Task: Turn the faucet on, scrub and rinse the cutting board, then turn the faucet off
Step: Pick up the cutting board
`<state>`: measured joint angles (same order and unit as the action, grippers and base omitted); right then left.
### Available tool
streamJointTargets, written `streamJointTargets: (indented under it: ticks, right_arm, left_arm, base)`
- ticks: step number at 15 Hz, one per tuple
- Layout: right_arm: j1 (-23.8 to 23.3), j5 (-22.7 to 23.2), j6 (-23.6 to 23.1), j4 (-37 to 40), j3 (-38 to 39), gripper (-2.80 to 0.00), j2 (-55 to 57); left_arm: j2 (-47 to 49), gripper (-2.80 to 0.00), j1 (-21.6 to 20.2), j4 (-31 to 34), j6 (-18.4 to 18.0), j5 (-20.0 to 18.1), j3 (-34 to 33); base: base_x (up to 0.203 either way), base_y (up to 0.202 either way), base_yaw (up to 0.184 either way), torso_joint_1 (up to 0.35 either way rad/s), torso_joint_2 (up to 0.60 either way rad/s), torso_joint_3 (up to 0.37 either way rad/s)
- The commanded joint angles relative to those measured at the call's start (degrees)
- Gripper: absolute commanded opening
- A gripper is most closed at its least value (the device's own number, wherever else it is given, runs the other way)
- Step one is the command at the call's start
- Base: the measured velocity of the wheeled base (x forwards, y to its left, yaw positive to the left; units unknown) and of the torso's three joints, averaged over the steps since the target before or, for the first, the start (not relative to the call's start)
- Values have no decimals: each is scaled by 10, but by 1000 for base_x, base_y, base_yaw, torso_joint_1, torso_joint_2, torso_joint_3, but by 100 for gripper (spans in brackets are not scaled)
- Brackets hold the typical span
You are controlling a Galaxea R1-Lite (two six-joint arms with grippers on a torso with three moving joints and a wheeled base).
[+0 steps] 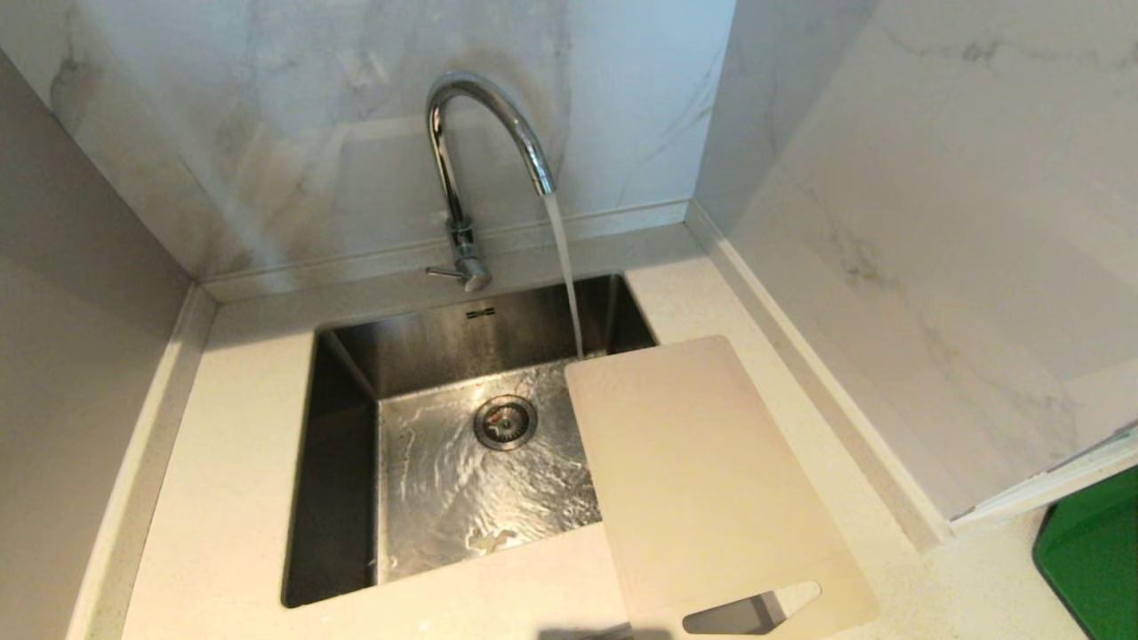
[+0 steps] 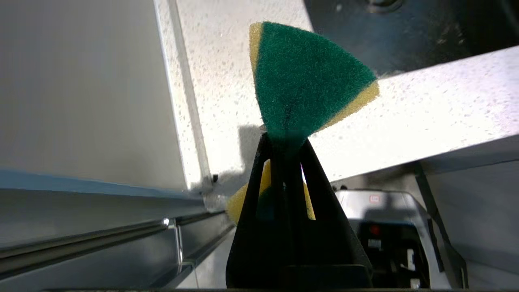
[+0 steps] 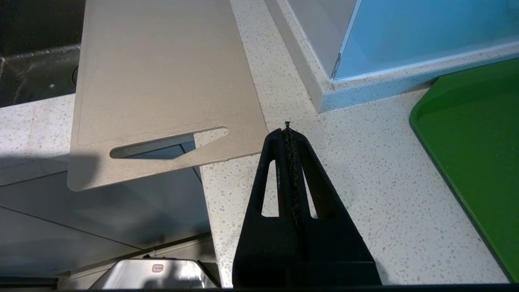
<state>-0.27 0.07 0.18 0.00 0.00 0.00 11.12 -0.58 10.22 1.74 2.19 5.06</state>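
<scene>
Water is running here. The speckled countertop [image 1: 231,462] wraps the whole scene, with the steel sink [image 1: 342,444] sunk into it, well ahead of both grippers, neither of which shows in the head view. The cutting board [image 1: 711,480] lies flat, angled across the sink's right corner, one end over the basin and the handle-slot end jutting out past the counter's front edge. In the right wrist view the board [image 3: 162,73] sits just ahead of and to one side of the right gripper [image 3: 288,134], its slotted corner close beside the fingertips but not touching them.

Further out on the other side of that gripper lies a green tray [image 3: 470,134], flat on the counter, near but apart from it.

The faucet [image 1: 462,160] stands behind the sink, far beyond either gripper, its arched spout pouring a steady stream that comes down by the board's far corner; the basin floor is rippling with water around the drain [image 1: 505,421].

Left gripper [image 2: 286,140]: jaws clamped tight on the sponge [image 2: 304,77], green scouring face fanned out beyond the tips, yellow foam pinched between the fingers. It hangs above the counter's front edge.

Right gripper: fingers pressed fully together, nothing between them, poised over bare counter.
</scene>
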Motion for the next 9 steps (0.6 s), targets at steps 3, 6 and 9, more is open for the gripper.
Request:
streamJointTargets:
  ticks: [3, 6, 9]
  right_arm:
    - [0, 0, 0, 0, 0, -280, 0]
    - [0, 0, -1, 0, 1, -280, 0]
    - [0, 0, -1, 0, 1, -280, 0]
  left_arm:
    - [-113, -280, 8, -2, -9, -9, -9]
    - [-112, -280, 8, -16, -8, -11, -15]
    - [-112, -280, 8, -17, -14, -11, -16]
  base:
    - [0, 0, 0, 0, 0, 0]
    - [0, 0, 0, 0, 0, 0]
    - [0, 0, 0, 0, 0, 0]
